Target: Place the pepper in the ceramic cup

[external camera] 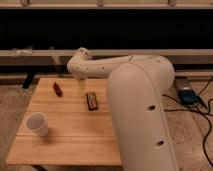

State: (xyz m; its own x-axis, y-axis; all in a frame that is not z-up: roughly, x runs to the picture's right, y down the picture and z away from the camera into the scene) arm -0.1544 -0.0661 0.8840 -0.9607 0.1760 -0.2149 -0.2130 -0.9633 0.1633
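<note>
The pepper (57, 89) is a small dark-red chili lying on the wooden table (70, 145) near its far left corner. The ceramic cup (38, 124) is plain white and stands upright near the table's left front. My big white arm reaches in from the right, and its far end bends down over the back of the table. The gripper (82, 86) hangs there, to the right of the pepper and well beyond the cup. It is open and holds nothing.
A dark rectangular bar (91, 100) lies on the table just right of the gripper. On the floor to the right sit a blue device (187, 96) and cables (206, 112). A dark wall with a pale rail (30, 52) runs behind the table.
</note>
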